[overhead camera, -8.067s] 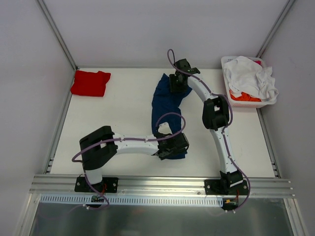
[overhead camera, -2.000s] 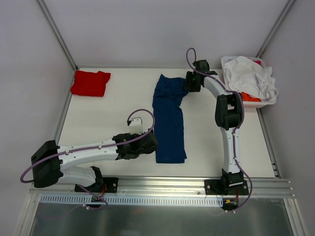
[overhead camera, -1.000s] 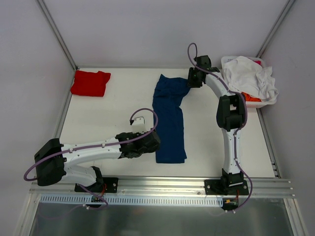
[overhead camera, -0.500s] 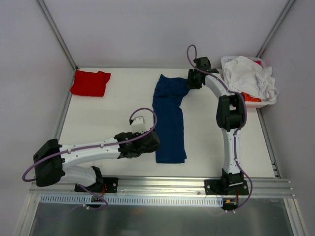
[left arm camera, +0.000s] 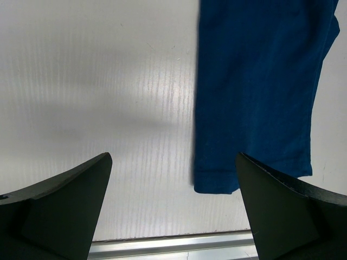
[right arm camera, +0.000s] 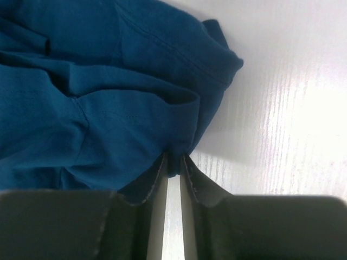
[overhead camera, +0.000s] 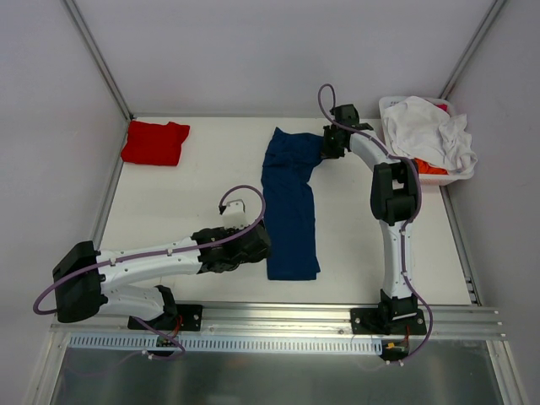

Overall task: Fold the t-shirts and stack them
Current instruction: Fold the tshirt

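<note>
Step in hand: navy t-shirt, laid as 1 long strip down the middle of the table. Near hem is by the arm bases, far end is wider and bunched. Lengthwise fold is judged done; cross folds not yet made. No print is seen in any view.

Right gripper is set at the far right corner of the strip. Its fingers are drawn narrow, with a fold of the cloth edge pinched at the tips. Left gripper is held low just left of the near hem, mostly over bare table. Its fingers are spread wide, nothing held.

1 red t-shirt is folded at the far left corner, presumably the stack base. White t-shirt and orange t-shirt are heaped in the bin at far right.

Next move, as judged: the bunched far end is to be pulled flat and square by the pinch. The near left corner is then to be gripped so the strip can be folded end to end.

Risk: a tip-only pinch may slip, or only 1 layer may be caught.
</note>
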Robot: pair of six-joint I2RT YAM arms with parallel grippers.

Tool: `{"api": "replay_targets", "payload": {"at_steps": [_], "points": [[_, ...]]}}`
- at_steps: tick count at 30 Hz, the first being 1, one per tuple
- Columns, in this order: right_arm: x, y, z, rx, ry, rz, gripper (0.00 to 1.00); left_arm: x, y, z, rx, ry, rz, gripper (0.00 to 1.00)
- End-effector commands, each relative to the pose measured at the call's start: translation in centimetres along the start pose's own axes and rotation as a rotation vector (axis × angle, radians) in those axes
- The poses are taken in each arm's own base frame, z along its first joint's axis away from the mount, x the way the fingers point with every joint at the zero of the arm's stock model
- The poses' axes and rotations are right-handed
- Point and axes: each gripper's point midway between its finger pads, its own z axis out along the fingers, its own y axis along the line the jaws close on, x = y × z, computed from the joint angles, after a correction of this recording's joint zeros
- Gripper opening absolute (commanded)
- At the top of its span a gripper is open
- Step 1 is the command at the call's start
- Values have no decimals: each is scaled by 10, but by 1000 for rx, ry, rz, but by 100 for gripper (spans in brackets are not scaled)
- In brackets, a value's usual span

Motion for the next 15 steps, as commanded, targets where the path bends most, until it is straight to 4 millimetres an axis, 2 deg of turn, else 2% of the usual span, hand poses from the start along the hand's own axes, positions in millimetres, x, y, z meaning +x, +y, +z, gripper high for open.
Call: {"api": "replay_targets", "payload": {"at_steps": [1, 7, 11, 15], "points": [[-27, 22, -29, -51, -84, -19, 15, -6, 5, -2, -7, -23, 1, 99], [-31, 23, -35, -49, -94, -24, 1, -5, 4, -1, -9, -17, -4, 99], [-34, 26, -44, -47, -107, -30, 0, -5, 3, -1, -6, -17, -6, 99], [-39, 38, -60, -58, -134, -57, 0, -5, 2, -1, -5, -16, -7, 99]]}}
